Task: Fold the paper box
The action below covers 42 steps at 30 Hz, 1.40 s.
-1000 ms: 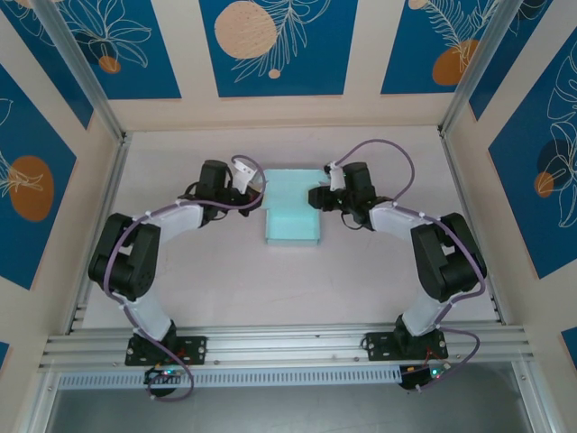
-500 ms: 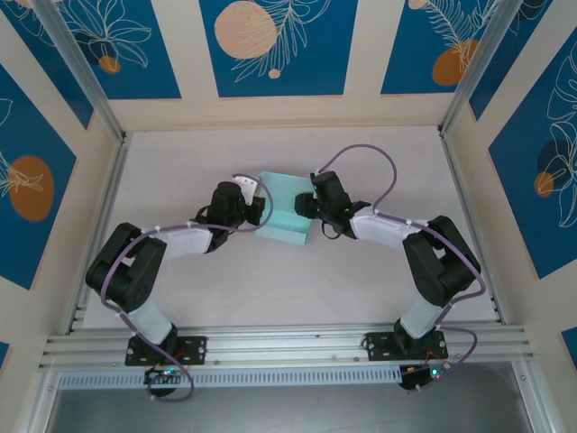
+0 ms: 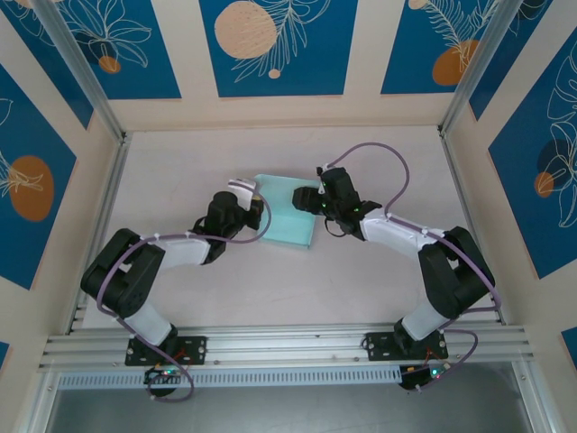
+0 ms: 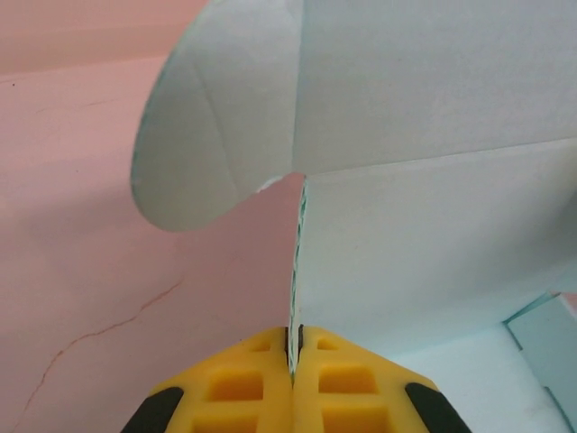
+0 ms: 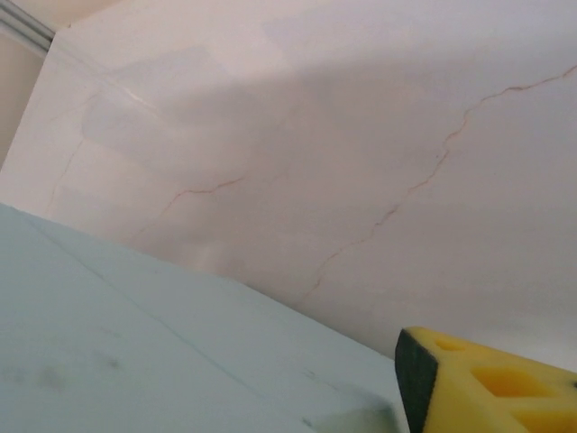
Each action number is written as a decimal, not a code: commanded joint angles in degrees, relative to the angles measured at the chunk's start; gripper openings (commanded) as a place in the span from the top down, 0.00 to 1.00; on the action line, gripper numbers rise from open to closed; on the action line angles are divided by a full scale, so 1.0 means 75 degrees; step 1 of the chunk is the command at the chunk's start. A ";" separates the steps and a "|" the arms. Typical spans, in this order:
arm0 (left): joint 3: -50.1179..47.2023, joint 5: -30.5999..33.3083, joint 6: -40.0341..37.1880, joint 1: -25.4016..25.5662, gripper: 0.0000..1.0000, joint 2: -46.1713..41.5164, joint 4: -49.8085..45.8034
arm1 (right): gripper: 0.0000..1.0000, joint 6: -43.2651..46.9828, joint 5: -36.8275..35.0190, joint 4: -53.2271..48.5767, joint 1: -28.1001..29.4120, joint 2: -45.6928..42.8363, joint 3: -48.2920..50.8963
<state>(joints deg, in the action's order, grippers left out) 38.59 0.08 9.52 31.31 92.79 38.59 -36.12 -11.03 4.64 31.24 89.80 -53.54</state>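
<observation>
A: So, on the table (image 3: 180,162), where was the paper box (image 3: 288,216)?
B: Middle, toward the far edge, long axis roughly far-to-near.
A: Grippers?
B: Left gripper (image 4: 294,347) pinched its left wall, jaws pressed together. Right gripper (image 3: 313,200) sat at its far-right corner; jaws spread open.

i see bare surface (image 3: 297,289) in front of the paper box (image 3: 288,221) and out toward both side walls (image 3: 63,244), room enough to pass. the left gripper (image 3: 259,215) and right gripper (image 3: 313,200) crowd the box's two flanks; beyond it the surface lies open too.
</observation>
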 commanded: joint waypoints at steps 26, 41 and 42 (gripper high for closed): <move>-0.0041 0.0736 -0.0396 0.0569 1.00 0.0434 0.1123 | 0.09 -0.2827 0.1822 0.0695 -0.0695 -0.0348 0.0294; -0.0213 0.1990 -0.0110 0.0923 1.00 0.0474 0.1720 | 0.07 -0.3079 0.1287 0.0732 -0.0449 -0.0634 0.0404; -0.0217 0.2012 -0.0206 0.0923 1.00 0.0444 0.1738 | 0.07 -0.3031 0.1298 0.0347 -0.0549 -0.0725 0.0271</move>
<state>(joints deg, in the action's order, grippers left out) 37.32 14.04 8.56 37.12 96.95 47.66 -60.20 -2.22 12.60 28.03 86.46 -47.90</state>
